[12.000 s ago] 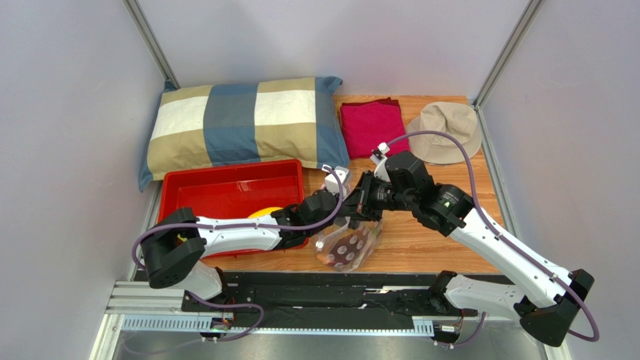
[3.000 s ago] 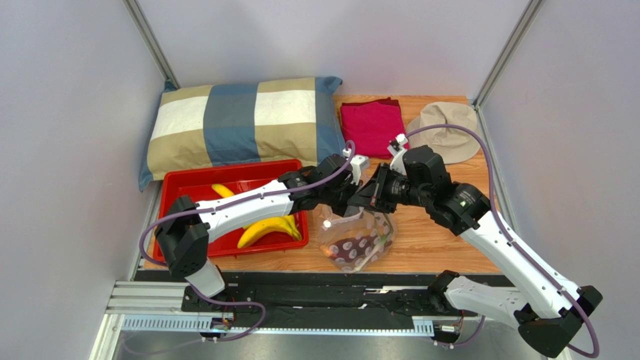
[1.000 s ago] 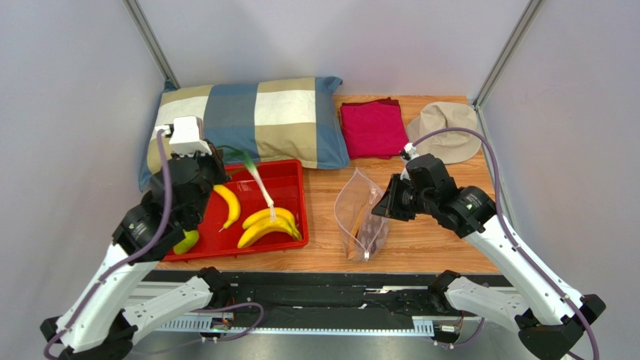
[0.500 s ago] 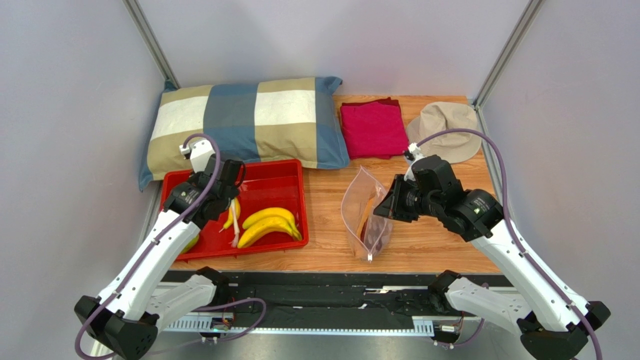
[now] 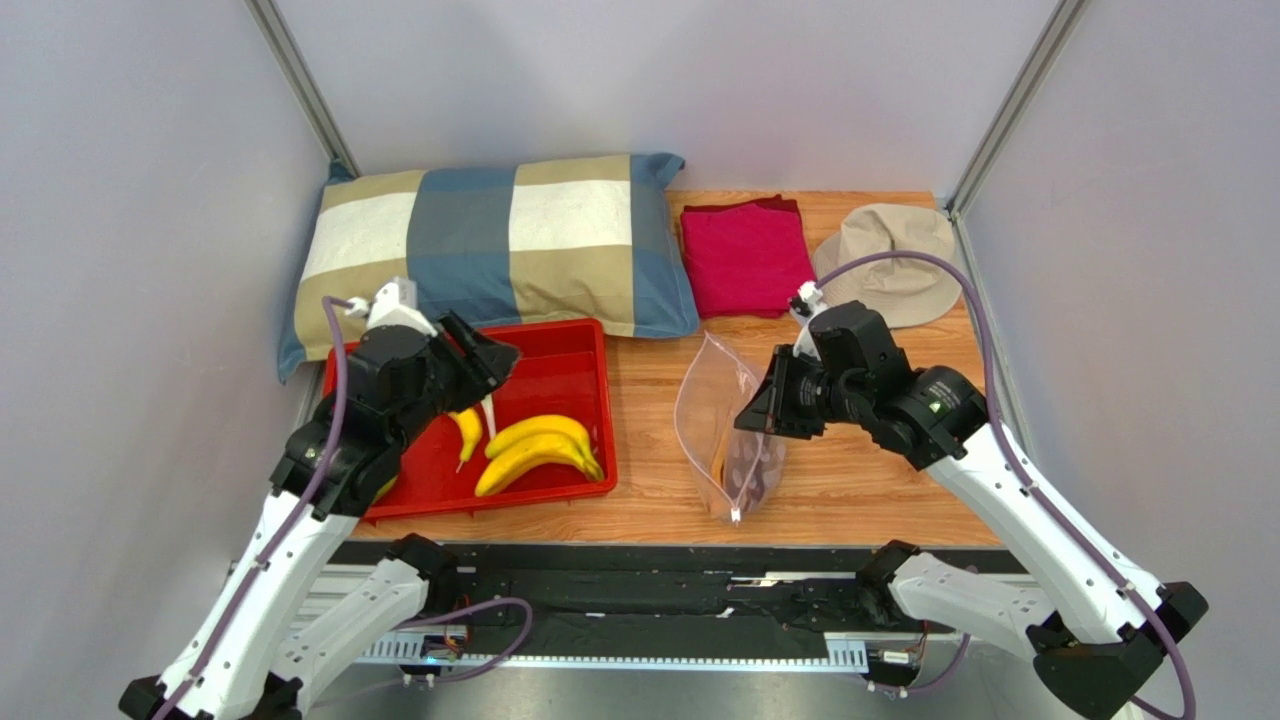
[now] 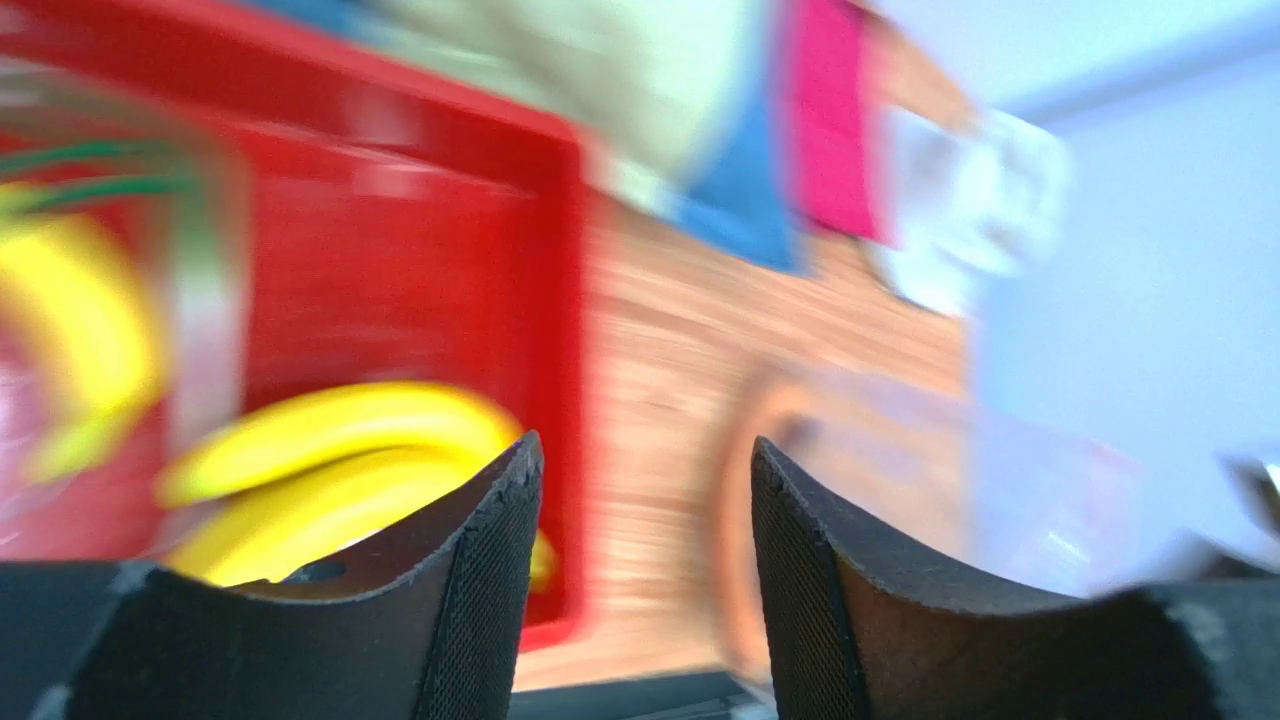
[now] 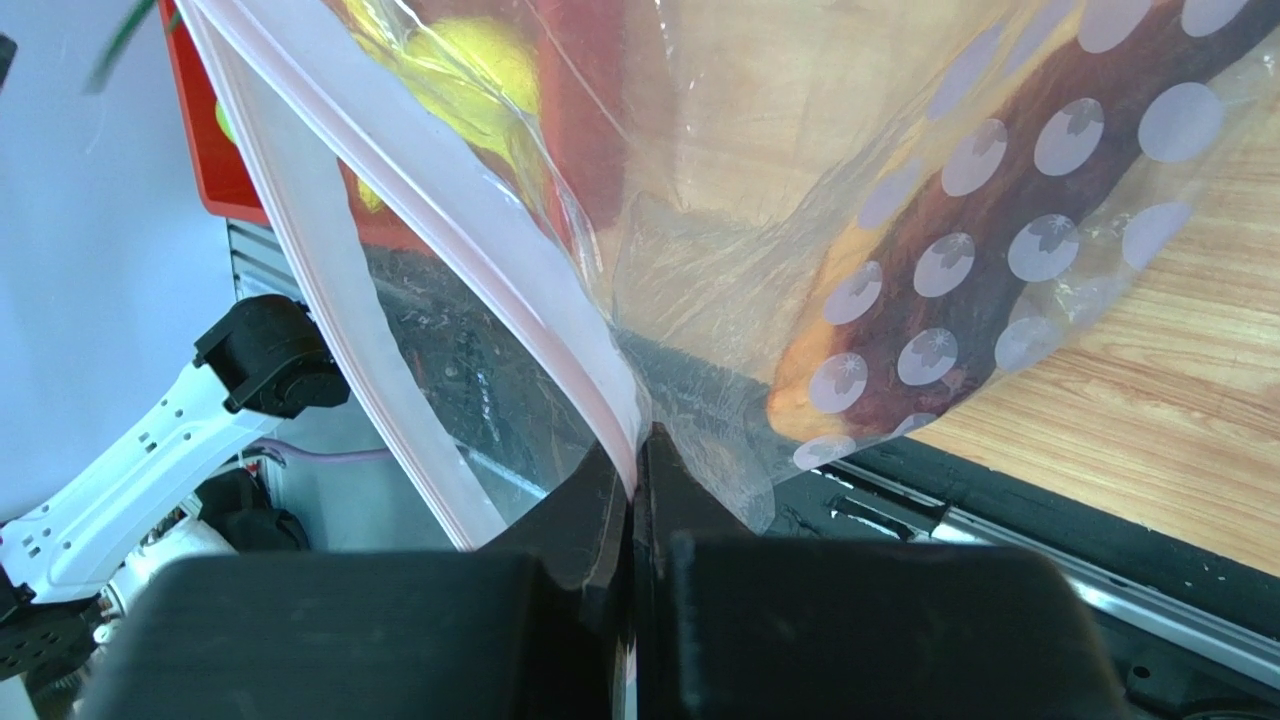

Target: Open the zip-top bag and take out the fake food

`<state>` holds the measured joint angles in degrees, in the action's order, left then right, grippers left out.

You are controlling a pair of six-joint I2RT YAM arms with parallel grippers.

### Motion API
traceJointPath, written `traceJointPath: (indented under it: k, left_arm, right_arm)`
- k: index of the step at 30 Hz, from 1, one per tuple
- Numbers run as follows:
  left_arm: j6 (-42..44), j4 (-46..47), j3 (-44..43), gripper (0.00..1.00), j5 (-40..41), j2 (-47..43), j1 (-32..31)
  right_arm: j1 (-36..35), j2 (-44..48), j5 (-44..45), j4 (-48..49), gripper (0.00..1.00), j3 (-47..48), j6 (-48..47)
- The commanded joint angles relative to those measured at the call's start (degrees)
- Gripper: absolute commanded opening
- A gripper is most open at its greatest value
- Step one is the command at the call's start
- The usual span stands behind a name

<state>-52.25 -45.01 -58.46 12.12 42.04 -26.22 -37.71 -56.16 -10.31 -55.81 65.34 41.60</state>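
The zip-top bag [image 5: 718, 428] hangs open above the wooden table, held by its rim. My right gripper [image 5: 762, 408] is shut on the bag's pink zip strip [image 7: 496, 263], with the jaws pinched together on the plastic [image 7: 637, 444]. A long orange and dark red piece [image 7: 962, 255] lies inside the bag. Yellow bananas [image 5: 537, 450] and a white stalk lie in the red tray [image 5: 589, 342]. My left gripper [image 5: 489, 363] is open and empty above the tray. Its blurred view shows the bananas [image 6: 331, 465] and the bag [image 6: 902, 495] past the fingers.
A checked pillow [image 5: 481, 248] lies behind the tray. A magenta cloth [image 5: 744, 255] and a beige hat [image 5: 894, 263] lie at the back right. Grey walls stand on both sides, and a black rail [image 5: 631, 593] runs along the near edge.
My left gripper has let go of the stalk in the tray and swung right, open, over the tray's middle. My right gripper still holds the bag, shifted slightly left.
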Motion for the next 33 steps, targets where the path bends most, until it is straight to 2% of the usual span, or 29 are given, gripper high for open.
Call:
traceJointPath:
  k: [1, 2, 3, 7, 10, 12, 13, 18, 21, 22, 28, 31, 33]
  left_arm:
    - [0.4, 26.5, 4.6, 0.57, -24.6, 3.0, -3.6]
    - [1.2, 28.4, 4.1, 0.57, -24.4, 4.1, -5.5]
    - [2.2, 31.4, 3.5, 0.57, -23.8, 4.9, -10.4]
    - [8.7, 32.3, -3.2, 0.57, -21.6, 10.7, -20.8]
    - [11.3, 31.1, -7.2, 0.53, -24.1, 17.4, -24.7]
    - [11.3, 25.8, -10.0, 0.48, -25.3, 23.6, -25.5]
    - [11.6, 23.4, -12.8, 0.40, -25.0, 25.5, -26.2]
    - [13.7, 19.4, -16.5, 0.37, -26.5, 34.4, -27.3]
    - [13.8, 10.8, -21.4, 0.30, -24.5, 40.4, -27.3]
    - [14.0, 9.8, -22.6, 0.26, -23.9, 41.2, -27.3]
    - [14.6, 5.4, -26.4, 0.24, -23.6, 46.5, -27.7]
    - [15.4, -0.1, -30.8, 0.21, -18.9, 48.3, -29.8]
    - [16.8, -0.3, -31.5, 0.20, -15.1, 46.7, -31.1]
  right_arm:
    - [0.2, -1.3, -1.6, 4.0, 0.00, 3.0, -1.7]
    - [0.2, -1.7, -2.0, 4.3, 0.00, 3.1, -1.6]
    - [0.2, -1.9, -2.3, 5.0, 0.00, 3.2, -1.6]
    - [0.2, -4.1, -4.0, 6.6, 0.00, 4.2, -0.9]
    - [0.2, -5.4, -5.2, 7.9, 0.00, 5.1, -0.1]
    - [0.1, -5.8, -5.7, 8.5, 0.00, 5.7, 0.2]
    - [0.1, -5.9, -5.7, 8.6, 0.00, 5.8, 0.3]
    - [-0.2, -5.9, -6.2, 10.3, 0.00, 5.4, 2.1]
    - [-0.3, -5.4, -6.6, 11.5, 0.00, 4.5, 3.7]
    - [-0.3, -5.3, -6.5, 11.9, 0.00, 4.2, 4.1]
    - [-0.3, -5.3, -7.8, 15.2, 0.00, 3.0, 7.2]
    - [-0.3, -6.2, -8.0, 15.7, 0.00, 3.5, 7.4]
    - [-0.5, -6.5, -7.7, 15.9, 0.00, 4.1, 7.6]
